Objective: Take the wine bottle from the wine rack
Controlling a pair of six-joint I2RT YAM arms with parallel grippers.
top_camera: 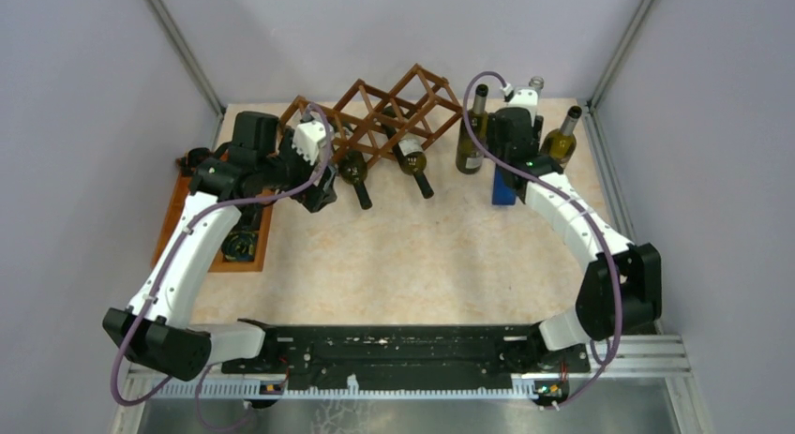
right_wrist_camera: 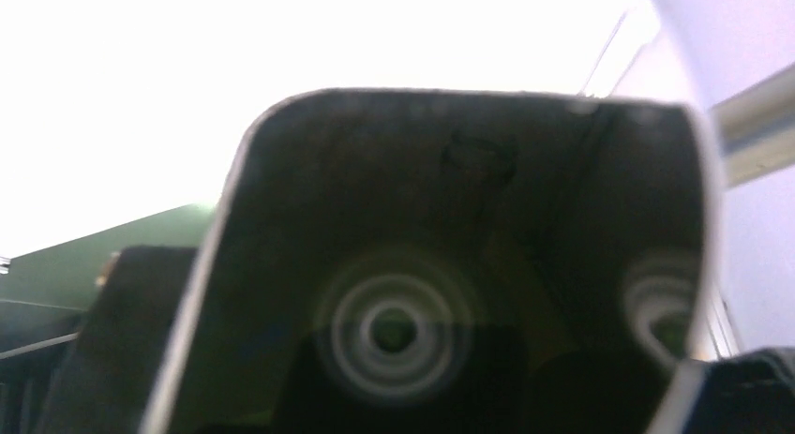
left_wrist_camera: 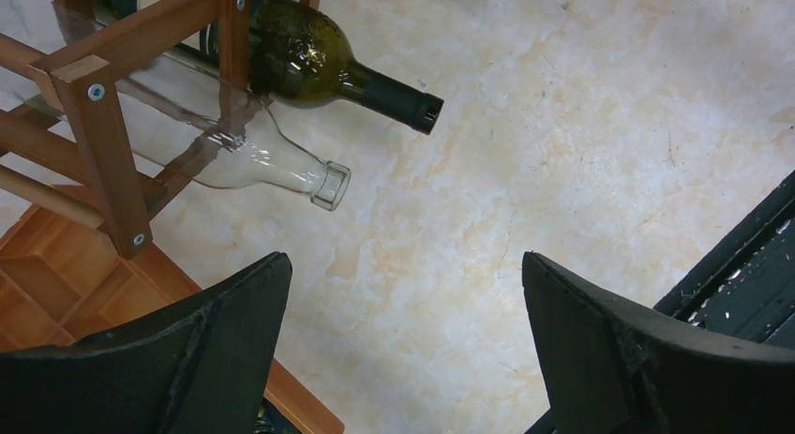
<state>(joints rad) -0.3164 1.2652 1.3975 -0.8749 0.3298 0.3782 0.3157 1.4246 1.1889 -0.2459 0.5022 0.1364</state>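
The reddish-brown lattice wine rack (top_camera: pixel 386 113) stands at the back middle of the table. Two dark green wine bottles (top_camera: pixel 354 174) (top_camera: pixel 413 165) lie in its lower cells, necks pointing toward me. The left wrist view shows one dark bottle (left_wrist_camera: pixel 314 64) and below it a clear bottle (left_wrist_camera: pixel 258 157) in the rack (left_wrist_camera: pixel 101 139). My left gripper (left_wrist_camera: pixel 403 261) is open and holds nothing, just in front of the rack's left end (top_camera: pixel 317 192). My right gripper (top_camera: pixel 514 127) is at the back right. A dark flat-faced object fills the space between its fingers (right_wrist_camera: pixel 117 340).
A flat orange-brown compartment tray (top_camera: pixel 176 209) lies at the left under my left arm. Upright bottles (top_camera: pixel 472 134) (top_camera: pixel 562 139) stand either side of the right gripper, with a blue block (top_camera: pixel 503 186) beneath it. Grey walls close off the back and both sides.
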